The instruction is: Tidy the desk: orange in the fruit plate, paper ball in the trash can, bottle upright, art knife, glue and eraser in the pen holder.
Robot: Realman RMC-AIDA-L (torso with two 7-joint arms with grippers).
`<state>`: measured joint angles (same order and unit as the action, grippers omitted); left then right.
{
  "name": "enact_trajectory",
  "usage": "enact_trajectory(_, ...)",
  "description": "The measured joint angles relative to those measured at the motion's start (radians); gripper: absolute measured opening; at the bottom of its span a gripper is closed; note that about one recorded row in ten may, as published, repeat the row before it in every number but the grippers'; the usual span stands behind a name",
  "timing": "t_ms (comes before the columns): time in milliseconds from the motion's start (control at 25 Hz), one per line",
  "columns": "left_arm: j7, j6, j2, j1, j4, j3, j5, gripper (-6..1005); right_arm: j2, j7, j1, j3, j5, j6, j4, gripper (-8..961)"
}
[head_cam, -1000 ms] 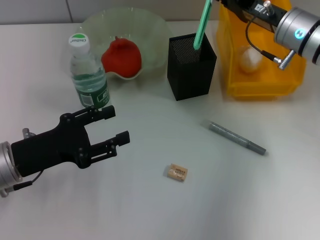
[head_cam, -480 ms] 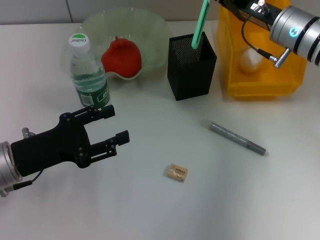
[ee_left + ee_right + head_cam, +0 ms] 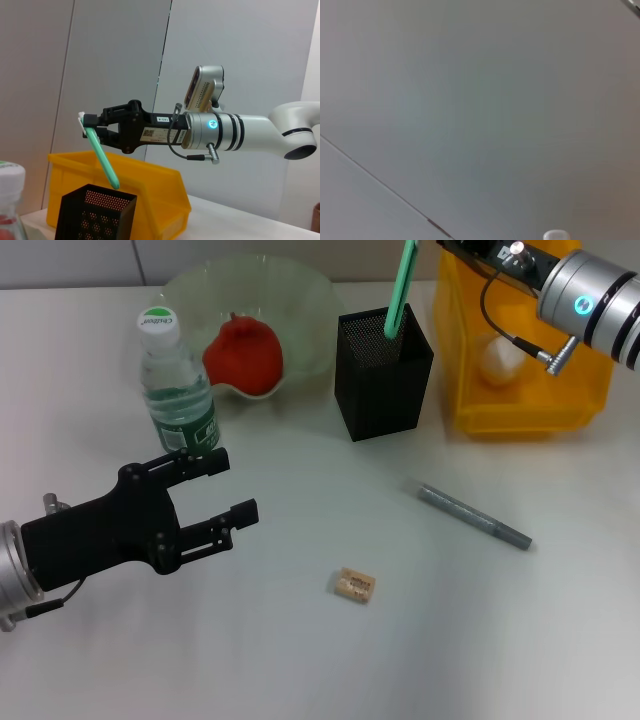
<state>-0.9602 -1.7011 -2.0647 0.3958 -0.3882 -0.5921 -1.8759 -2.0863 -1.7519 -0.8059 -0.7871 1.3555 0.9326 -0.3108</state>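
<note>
My right gripper (image 3: 90, 125) is shut on the top of the green art knife (image 3: 399, 290), which hangs tilted with its lower end at the mouth of the black mesh pen holder (image 3: 384, 380). The grey glue (image 3: 473, 516) and the tan eraser (image 3: 355, 585) lie on the white desk (image 3: 500, 640). My left gripper (image 3: 235, 487) hovers open over the front left, holding nothing. The orange (image 3: 243, 355) sits in the pale green fruit plate (image 3: 300, 290). The bottle (image 3: 176, 390) stands upright. The paper ball (image 3: 497, 360) lies in the yellow trash can (image 3: 525, 415).
The trash can stands right beside the pen holder at the back right, under my right arm. The bottle and the fruit plate crowd the back left, just beyond my left gripper. Bare tabletop lies around the eraser and glue.
My right arm has shifted slightly left with the art knife, its lower end staying at the pen holder's mouth. The left arm has not moved.
</note>
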Motion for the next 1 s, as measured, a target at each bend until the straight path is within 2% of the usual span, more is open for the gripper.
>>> enact_trajectory(360, 0.0, 0.0, 0.0, 0.001, 0.0, 0.0, 0.0, 726, -0.001, 0.177, -0.003, -0.007, -0.089, 0.011, 0.029, 248)
enact_trajectory(1000, 0.0, -0.002, -0.002, 0.001, 0.0, 0.0, 0.0, 725, -0.003, 0.434, -0.026, -0.008, -0.091, 0.018, 0.073, 257)
